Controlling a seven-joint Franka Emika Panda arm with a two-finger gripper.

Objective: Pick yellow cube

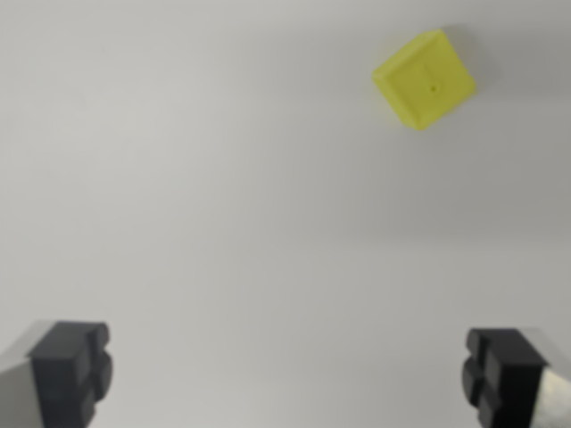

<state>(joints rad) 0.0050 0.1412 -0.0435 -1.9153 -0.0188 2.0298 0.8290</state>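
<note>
Cube (425, 80) on table (223, 223), upper right

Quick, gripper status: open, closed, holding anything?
Gripper: open, fingers spread wide, holding nothing. The yellow cube sits apart on the white surface, toward the wrist view's upper right.

Bare white surface (223, 223) all around the yellow cube (425, 80), no obstacles near.

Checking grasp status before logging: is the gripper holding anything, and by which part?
Nothing is held. The gripper is open and empty; the yellow cube lies apart on the white surface.
</note>
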